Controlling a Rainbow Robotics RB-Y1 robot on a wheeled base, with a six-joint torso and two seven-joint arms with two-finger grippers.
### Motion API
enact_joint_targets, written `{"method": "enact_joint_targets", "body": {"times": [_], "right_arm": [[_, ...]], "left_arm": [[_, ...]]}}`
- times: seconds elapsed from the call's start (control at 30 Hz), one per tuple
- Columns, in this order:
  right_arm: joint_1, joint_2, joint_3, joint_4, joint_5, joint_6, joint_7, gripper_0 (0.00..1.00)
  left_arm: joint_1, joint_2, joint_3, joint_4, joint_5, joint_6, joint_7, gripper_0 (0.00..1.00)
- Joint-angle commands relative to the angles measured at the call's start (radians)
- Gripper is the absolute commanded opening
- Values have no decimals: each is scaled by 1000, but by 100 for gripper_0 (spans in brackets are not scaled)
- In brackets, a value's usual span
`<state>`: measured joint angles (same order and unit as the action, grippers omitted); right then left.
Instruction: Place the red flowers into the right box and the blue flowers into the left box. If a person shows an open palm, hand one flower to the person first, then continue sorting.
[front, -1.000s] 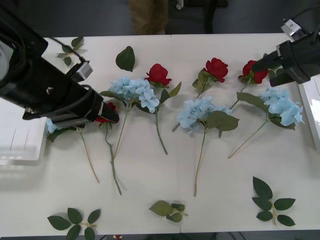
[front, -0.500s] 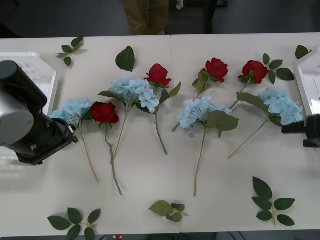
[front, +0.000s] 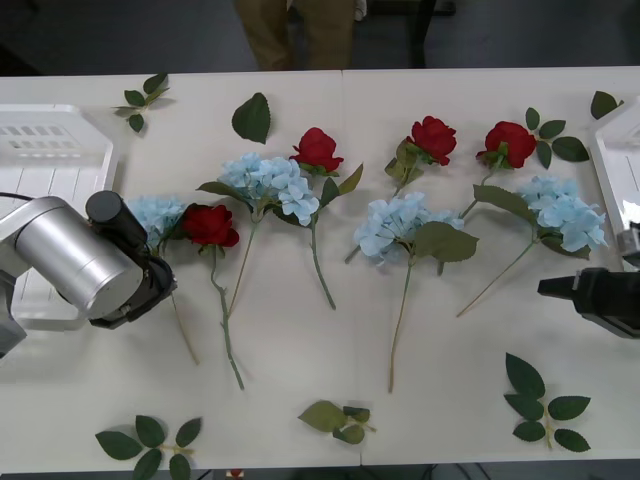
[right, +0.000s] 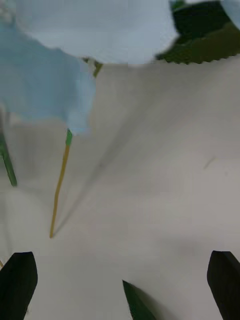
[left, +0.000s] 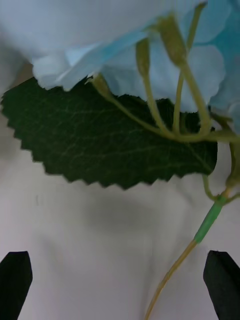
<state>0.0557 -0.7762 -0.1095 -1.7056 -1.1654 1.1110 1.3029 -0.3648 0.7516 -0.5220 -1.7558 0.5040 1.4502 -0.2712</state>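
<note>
In the front view, four red flowers and four blue flowers are seen spread across the white table (front: 300, 340). The leftmost blue flower (front: 155, 213) lies near the left edge, its head touching the head of a red flower (front: 210, 225) just to its right. The left box (front: 50, 150) is seen at the far left, its slotted wall at the back, and the right box (front: 612, 150) is shown by its rim at the right edge. The left arm is held low over the stem of the leftmost blue flower; the right arm is held at the right edge, near the rightmost blue flower (front: 562, 215). Loose leaf sprigs are scattered along the near edge.

In the right wrist view, the right gripper (right: 122, 285) is seen with its black fingers spread to both corners, nothing between them. Pale blue petals and a thin yellowish stem (right: 60, 185) lie ahead on the table.

In the left wrist view, the left gripper (left: 120, 285) is likewise spread wide and empty, poised over a broad serrated leaf (left: 110, 145) and the stem (left: 185, 255) of the blue flower.

The flower is judged light, with a soft, crushable head and a thin, springy stem. Hold is best taken on the stem just below the leaf, not on the petals.
</note>
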Motion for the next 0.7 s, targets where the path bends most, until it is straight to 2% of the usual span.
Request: {"method": "enact_joint_targets", "body": {"times": [0.03,0.47,0.6,0.7], "right_arm": [[-112,94,1,-16,112,52,-133,99],[-274,258,4,-5,437,165,-243,99],[-309,284,24,61,458,136,-243,100],[-329,284,76,126,474,58,-243,99]], "left_arm": [[-83,-60,-15,62,-38,-25,-5,100],[-95,-77,-16,107,-47,-57,-43,100],[-95,-77,-32,116,-64,-63,-49,100],[-95,-77,-39,140,-68,-83,-51,100]]}}
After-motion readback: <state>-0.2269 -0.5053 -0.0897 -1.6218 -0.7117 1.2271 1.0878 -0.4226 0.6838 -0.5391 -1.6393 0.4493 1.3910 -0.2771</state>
